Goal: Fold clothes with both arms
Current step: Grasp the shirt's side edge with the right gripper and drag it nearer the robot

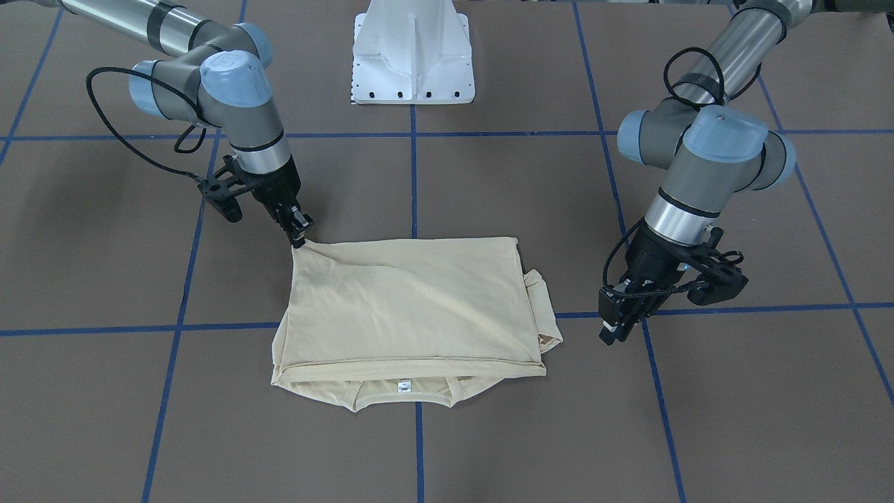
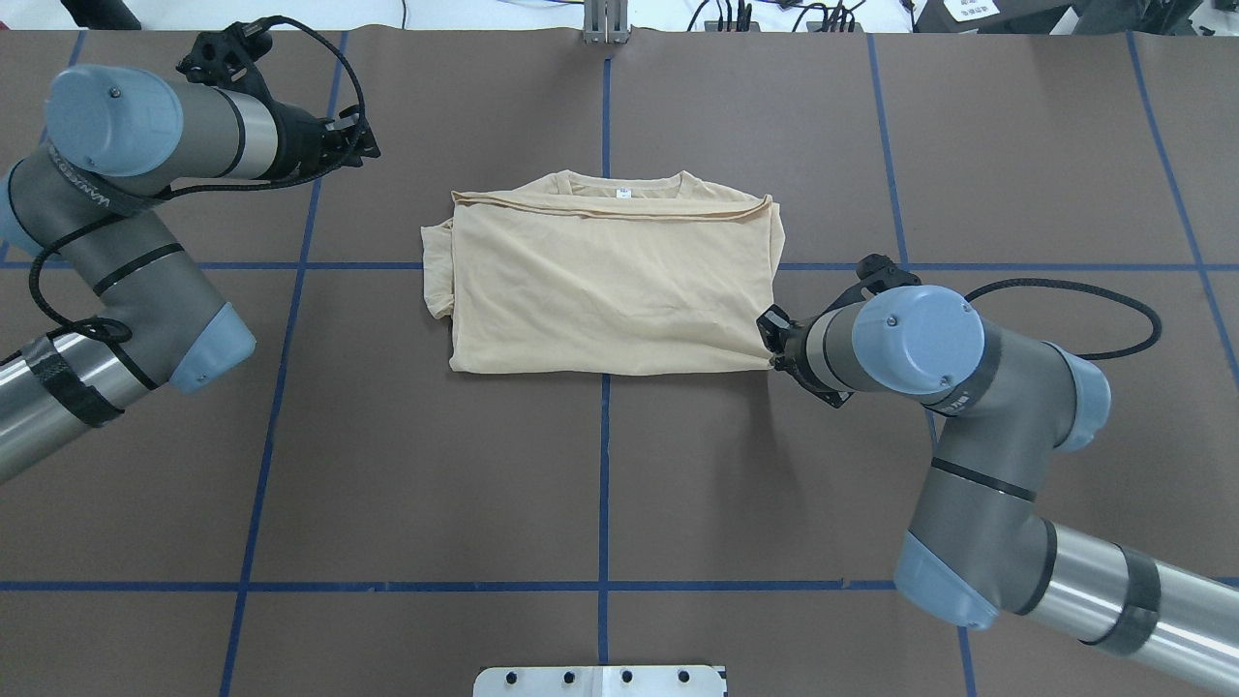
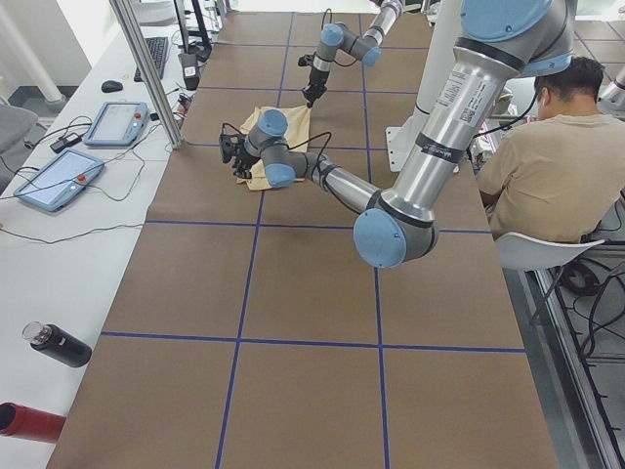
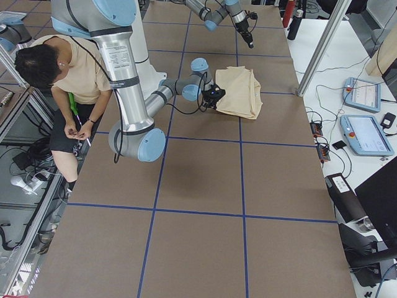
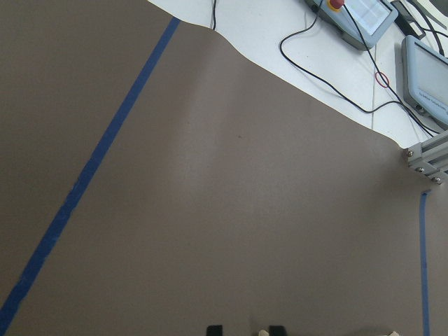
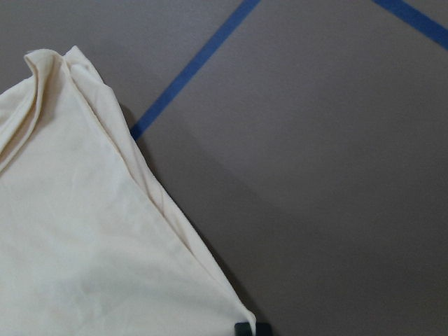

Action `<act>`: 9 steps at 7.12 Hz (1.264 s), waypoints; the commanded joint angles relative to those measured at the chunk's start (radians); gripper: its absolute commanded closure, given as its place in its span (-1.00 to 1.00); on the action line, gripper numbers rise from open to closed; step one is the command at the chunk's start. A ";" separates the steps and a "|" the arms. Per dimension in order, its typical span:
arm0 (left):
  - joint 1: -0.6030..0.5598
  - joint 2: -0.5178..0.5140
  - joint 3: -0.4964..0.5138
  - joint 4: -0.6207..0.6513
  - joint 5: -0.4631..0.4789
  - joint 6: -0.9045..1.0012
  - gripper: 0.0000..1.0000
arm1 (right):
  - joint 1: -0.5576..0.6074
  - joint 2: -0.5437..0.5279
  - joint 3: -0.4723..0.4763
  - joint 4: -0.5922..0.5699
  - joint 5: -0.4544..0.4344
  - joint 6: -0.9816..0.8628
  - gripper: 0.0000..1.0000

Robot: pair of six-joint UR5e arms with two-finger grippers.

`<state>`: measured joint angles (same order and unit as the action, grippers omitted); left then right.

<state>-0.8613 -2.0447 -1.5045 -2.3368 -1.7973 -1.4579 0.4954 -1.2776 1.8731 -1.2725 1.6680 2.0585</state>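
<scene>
The cream-yellow shirt (image 1: 412, 300) (image 2: 600, 290) lies folded into a rough rectangle mid-table. Its neckline and small white label (image 1: 403, 385) point away from the robot, and a sleeve bunches at one side. My right gripper (image 1: 300, 237) (image 2: 771, 353) is shut on the shirt's near corner, which it draws up slightly. In the right wrist view the cloth (image 6: 84, 245) runs right down to the fingertips (image 6: 245, 327). My left gripper (image 1: 614, 332) (image 2: 363, 145) hangs off to the shirt's other side, clear of it. It is open, with bare table between its tips (image 5: 213, 329).
The white pedestal base (image 1: 412, 63) stands at the robot's edge. Blue tape lines (image 2: 605, 465) grid the brown table. A person (image 3: 547, 166) sits beside the robot. Teach pendants (image 4: 363, 93) and cables lie along the far bench, and a dark bottle (image 3: 59, 344) lies near the left end.
</scene>
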 commanded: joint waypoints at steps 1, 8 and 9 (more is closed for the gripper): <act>-0.002 0.015 -0.092 0.039 -0.116 0.007 0.35 | -0.126 -0.190 0.206 -0.004 0.001 0.021 1.00; 0.166 0.075 -0.302 0.172 -0.260 -0.243 0.15 | -0.594 -0.417 0.394 -0.004 0.012 0.117 -1.00; 0.224 0.072 -0.339 0.259 -0.229 -0.255 0.12 | -0.578 -0.436 0.447 -0.004 0.018 0.117 -1.00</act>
<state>-0.7039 -1.9742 -1.7962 -2.1556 -2.0508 -1.6782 -0.0889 -1.6952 2.2759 -1.2757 1.6815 2.1708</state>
